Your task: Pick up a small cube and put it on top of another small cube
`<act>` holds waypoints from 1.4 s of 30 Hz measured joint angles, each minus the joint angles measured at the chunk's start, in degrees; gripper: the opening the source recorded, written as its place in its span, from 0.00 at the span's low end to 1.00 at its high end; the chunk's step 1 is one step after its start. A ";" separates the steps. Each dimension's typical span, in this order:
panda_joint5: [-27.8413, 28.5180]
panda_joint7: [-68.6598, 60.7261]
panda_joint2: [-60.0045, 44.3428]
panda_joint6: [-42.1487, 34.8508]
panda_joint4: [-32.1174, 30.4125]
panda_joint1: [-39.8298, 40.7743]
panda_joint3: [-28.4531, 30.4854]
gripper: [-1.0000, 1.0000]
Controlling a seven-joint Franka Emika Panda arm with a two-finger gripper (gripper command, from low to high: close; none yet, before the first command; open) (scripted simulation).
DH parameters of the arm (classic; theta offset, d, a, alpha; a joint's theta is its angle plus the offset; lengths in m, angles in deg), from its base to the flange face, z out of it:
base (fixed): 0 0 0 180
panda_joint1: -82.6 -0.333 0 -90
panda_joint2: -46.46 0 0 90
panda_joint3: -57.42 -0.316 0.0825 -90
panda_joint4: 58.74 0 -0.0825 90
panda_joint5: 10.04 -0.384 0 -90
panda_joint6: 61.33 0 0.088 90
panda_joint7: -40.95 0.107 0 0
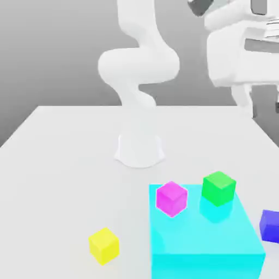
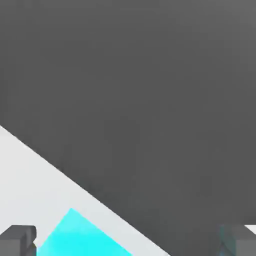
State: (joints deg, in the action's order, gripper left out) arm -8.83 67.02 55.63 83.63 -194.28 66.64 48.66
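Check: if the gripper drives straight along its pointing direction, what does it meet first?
Likely the cyan block: it lies between the open gripper's jaws in the hand view, table around it. Depth unclear.

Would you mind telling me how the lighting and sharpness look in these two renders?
Exterior view: soft, even light, no hard shadows; the green cube mirrors faintly on the glossy cyan block; the near arm is soft-edged. Hand view: flat dark backdrop, white table, slightly blurred fingertips.

The big cyan block (image 1: 204, 240) crowds the blue cube (image 1: 270, 225), seemingly open from above.
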 joint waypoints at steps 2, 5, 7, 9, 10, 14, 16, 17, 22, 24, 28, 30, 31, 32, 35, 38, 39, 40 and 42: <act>0.72 -1.82 -4.18 1.48 -0.42 -1.89 -1.40 0.50; 2.30 -4.19 -10.50 3.69 -1.05 -5.62 -2.90 0.50; 3.57 -5.63 -14.73 5.14 -1.46 -7.06 -3.53 0.50; 5.09 -6.87 -19.00 6.56 -1.86 -8.33 -4.34 0.50; 5.93 -7.43 -21.15 7.27 -2.06 -9.03 -4.82 0.50; 10.15 -6.63 -29.64 11.91 -1.52 -11.78 -3.98 0.50; 12.07 -5.31 -33.77 15.07 -0.71 -13.34 -2.14 0.50; 12.66 -4.88 -35.12 16.12 -0.43 -13.88 -1.50 0.00; 12.72 -4.83 -35.12 16.05 -0.43 -13.86 -1.52 0.00; 12.70 -4.86 -35.11 16.05 -0.44 -13.88 -1.53 0.00; 9.13 -7.53 -28.12 10.59 -1.92 -11.66 -4.48 0.00; 6.98 -8.77 -23.96 7.89 -3.24 -10.59 -5.16 0.00; 5.94 -9.21 -21.83 6.72 -4.08 -10.13 -5.10 0.00; 4.93 -9.64 -19.71 5.52 -4.93 -9.59 -5.07 0.00; 2.05 -10.75 -13.31 1.99 -7.55 -8.03 -4.46 0.00; -0.46 -11.57 -6.95 -1.58 -10.16 -7.00 -3.28 0.00; -1.20 -11.78 -4.83 -2.78 -11.03 -6.79 -2.95 0.00; -1.89 -11.96 -2.73 -3.98 -11.90 -6.62 -2.60 0.00; -3.12 -12.20 1.46 -6.39 -13.63 -6.28 -1.72 0.00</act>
State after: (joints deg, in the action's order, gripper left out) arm -11.95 54.81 57.09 77.24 -207.91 60.36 46.94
